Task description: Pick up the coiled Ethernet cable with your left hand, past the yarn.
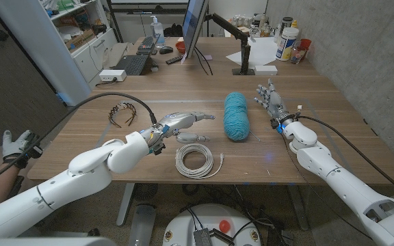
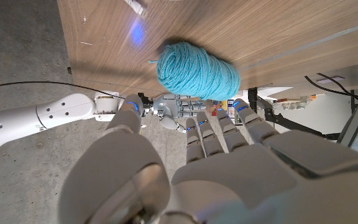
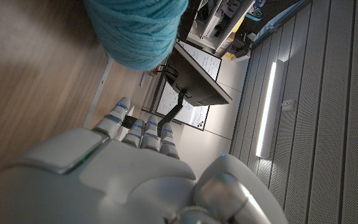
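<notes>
The robot's left hand (image 1: 182, 121) hovers with fingers extended, holding nothing. The flat white coil of Ethernet cable (image 1: 195, 160) lies just below and nearer the robot than this hand, close to the table's (image 1: 183, 89) near edge. A teal yarn skein (image 1: 237, 115) lies beyond its fingertips. The right hand (image 1: 271, 102) waits open past the yarn, farther from the cable.

The head view looks down over the table (image 1: 183, 96); both wrist views, close and turned, share the yarn (image 1: 236, 116).
</notes>
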You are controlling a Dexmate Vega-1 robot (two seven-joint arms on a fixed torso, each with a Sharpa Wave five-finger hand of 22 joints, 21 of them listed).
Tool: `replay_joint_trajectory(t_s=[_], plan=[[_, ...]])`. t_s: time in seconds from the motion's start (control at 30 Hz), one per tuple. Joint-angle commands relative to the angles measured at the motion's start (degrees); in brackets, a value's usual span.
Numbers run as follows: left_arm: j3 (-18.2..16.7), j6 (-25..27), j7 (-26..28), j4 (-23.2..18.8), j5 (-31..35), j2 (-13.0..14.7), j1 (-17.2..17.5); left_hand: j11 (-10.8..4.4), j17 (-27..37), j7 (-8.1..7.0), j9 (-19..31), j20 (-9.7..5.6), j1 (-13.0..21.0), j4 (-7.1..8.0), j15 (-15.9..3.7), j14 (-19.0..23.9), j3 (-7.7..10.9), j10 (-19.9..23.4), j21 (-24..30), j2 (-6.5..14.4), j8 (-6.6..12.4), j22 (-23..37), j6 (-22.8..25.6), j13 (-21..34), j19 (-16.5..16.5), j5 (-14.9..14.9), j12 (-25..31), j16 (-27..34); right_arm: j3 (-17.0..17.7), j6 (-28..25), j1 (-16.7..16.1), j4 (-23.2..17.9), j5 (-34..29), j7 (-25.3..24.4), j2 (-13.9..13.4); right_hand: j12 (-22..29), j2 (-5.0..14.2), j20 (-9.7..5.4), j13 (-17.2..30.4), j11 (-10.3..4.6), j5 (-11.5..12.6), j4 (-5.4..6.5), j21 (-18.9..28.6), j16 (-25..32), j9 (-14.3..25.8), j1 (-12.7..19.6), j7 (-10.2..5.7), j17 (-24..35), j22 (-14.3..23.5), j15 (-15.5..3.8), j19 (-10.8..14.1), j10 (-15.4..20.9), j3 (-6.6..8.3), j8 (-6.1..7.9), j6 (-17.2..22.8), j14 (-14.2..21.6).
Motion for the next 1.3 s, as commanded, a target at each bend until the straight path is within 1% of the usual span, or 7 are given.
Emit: replay_joint_trajectory(t_s=[0.03, 0.13, 0.33, 0.57, 1.3], plan=[[-0.73, -0.11, 0.54, -0.46, -0.39, 0.33, 0.84, 0.02, 0.27, 0.13, 0.19, -0.09, 0.63, 0.06, -2.73, -0.02, -0.40, 0.29, 0.08, 0.13, -0.01, 0.13, 0.69, 0.29, -0.05, -0.03, 0.17, -0.02, -0.02, 0.19, 0.00, 0.14, -0.11, 0.05, 0.01, 0.41, 1.69, 0.16, -0.01, -0.01, 0.32, 0.12, 0.44, 0.32, 0.16, 0.07, 0.12, 0.10, 0.16, -0.10, -0.18, -0.30, -0.15, 0.19, -0.19, -0.40], [-1.34, -0.69, 1.77, -0.49, -0.60, 0.44, 1.69, 0.01, 0.27, 0.09, 0.19, -0.10, 0.63, 0.08, -2.71, 0.01, -0.42, 0.28, 0.07, 0.14, -0.05, 0.13, 0.66, 0.30, -0.05, -0.05, 0.16, -0.02, -0.05, 0.06, 0.02, 0.09, -0.18, -0.05, -0.02, 0.41, 1.70, 0.16, -0.01, 0.02, 0.33, 0.12, 0.44, 0.32, 0.16, 0.08, 0.13, 0.10, 0.16, -0.12, -0.19, -0.31, -0.16, 0.19, -0.21, -0.41], [-1.68, -0.47, 1.46, -0.82, -0.62, 0.68, 2.01, 0.10, 0.28, 0.16, 0.19, -0.12, 0.62, 0.12, -2.67, 0.02, -0.45, 0.18, 0.08, 0.17, 0.02, 0.13, 0.94, 0.34, -0.04, -0.07, 0.11, -0.04, -0.02, -0.32, -0.05, -0.17, -0.11, -0.30, -0.08, 0.41, 1.72, 0.11, -0.01, 0.05, 0.33, 0.11, 0.45, 0.31, 0.16, 0.09, 0.13, 0.10, 0.16, -0.07, -0.17, -0.34, -0.18, 0.19, -0.21, -0.44], [-2.66, -0.29, 2.15, -1.53, -0.73, 1.31, 3.56, -0.11, 0.29, 0.08, 0.20, -0.18, 0.64, 0.14, -2.78, 0.12, -0.49, 0.36, 0.10, 0.20, 0.01, 0.13, 1.05, 0.38, 0.02, -0.11, 0.17, -0.04, -0.11, -0.19, 0.04, -0.02, -0.24, -0.19, -0.04, 0.40, 1.72, 0.12, -0.01, 0.09, 0.34, 0.11, 0.45, 0.30, 0.16, 0.10, 0.15, 0.10, 0.16, -0.07, -0.19, -0.38, -0.21, 0.19, -0.24, -0.50], [-3.51, -0.32, 1.66, -2.77, -0.42, 1.97, 4.90, 0.00, 0.33, 0.11, 0.20, -0.12, 0.46, 0.31, -2.88, 0.30, -0.68, 0.42, 0.06, 0.28, -0.02, 0.14, 1.37, 0.49, -0.08, -0.21, 0.16, -0.02, -0.15, -0.21, -0.03, -0.12, -0.33, -0.34, -0.05, 0.30, 1.77, 0.16, -0.02, -0.04, 0.37, 0.12, 0.40, 0.24, 0.15, 0.11, 0.18, 0.10, 0.16, 0.01, -0.39, -0.78, -0.30, 0.11, -0.54, -0.81]])
